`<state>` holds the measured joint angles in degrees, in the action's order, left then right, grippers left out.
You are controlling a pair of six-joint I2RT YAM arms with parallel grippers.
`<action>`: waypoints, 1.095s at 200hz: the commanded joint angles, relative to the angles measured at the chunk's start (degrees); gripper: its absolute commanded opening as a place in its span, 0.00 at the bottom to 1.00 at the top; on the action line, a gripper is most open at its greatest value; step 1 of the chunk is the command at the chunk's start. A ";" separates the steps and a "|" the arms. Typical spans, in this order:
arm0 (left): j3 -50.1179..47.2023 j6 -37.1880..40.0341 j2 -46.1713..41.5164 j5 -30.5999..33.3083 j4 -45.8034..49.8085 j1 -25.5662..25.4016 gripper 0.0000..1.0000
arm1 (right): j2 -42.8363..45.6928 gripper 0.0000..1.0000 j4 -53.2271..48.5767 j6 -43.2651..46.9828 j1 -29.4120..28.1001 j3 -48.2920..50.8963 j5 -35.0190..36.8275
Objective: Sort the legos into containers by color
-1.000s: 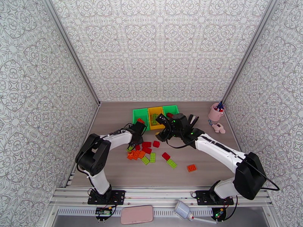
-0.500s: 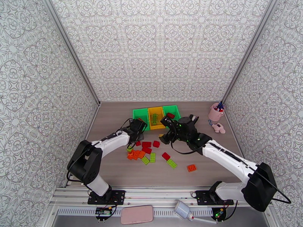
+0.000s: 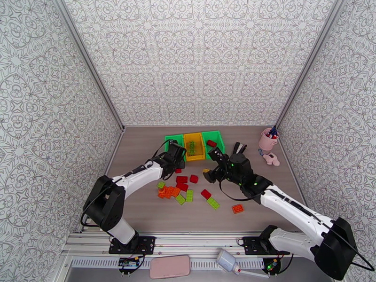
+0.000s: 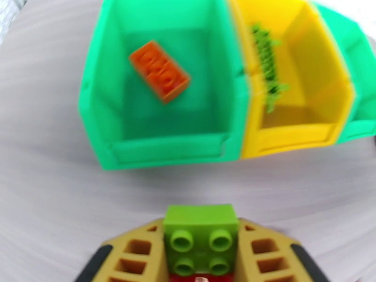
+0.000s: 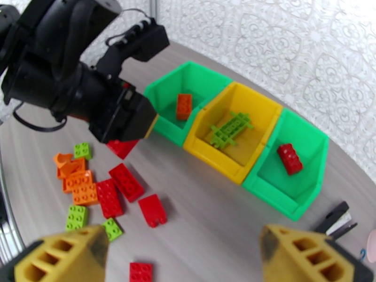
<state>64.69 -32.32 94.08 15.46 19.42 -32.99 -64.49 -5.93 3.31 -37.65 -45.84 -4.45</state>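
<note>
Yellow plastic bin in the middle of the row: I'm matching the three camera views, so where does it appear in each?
Top external: yellow plastic bin near picture centre.
Left wrist: upper right, beside the green plastic bin holding an orange lego brick.
Right wrist: around centre.
Shared landmark: the lime green lego pieces lying inside it.

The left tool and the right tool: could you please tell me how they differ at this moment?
The left tool is shut on a lime green lego; the right tool stands open and holds nothing. The left tool is by the left green bin, the right tool nearer the right green bin. Both have yellow-tan ribbed fingers.
</note>
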 commanded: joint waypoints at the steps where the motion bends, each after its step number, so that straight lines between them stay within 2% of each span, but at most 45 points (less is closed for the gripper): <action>1: 2.70 0.85 1.59 -2.37 -3.48 -0.68 0.28 | 1.39 0.87 2.29 -3.11 0.69 1.94 2.87; 39: 6.28 0.73 4.79 -4.22 -3.71 -0.81 0.28 | 1.36 0.87 1.83 -3.61 1.15 1.72 3.68; 78: 11.59 7.30 9.95 -9.52 1.00 -3.34 0.27 | 3.40 0.86 1.50 -5.68 1.54 2.91 5.30; 121: 22.04 17.25 18.41 -15.55 9.75 -8.44 0.28 | 11.29 0.84 -2.86 -8.61 3.05 6.92 9.40; 161: 31.86 22.08 26.73 -20.74 16.88 -10.88 0.27 | 21.25 0.84 -10.24 -8.76 3.98 10.58 11.06; 197: 39.25 25.11 33.00 -23.01 21.88 -12.17 0.31 | 26.92 0.84 -14.96 -9.11 3.94 11.74 11.96; 219: 44.17 27.20 37.59 -21.49 26.36 -12.49 0.32 | 28.16 0.84 -16.50 -8.95 4.03 11.66 12.65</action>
<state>104.09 -9.30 127.90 -5.34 38.65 -44.99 -37.60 -18.59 -4.78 -34.02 -34.96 6.22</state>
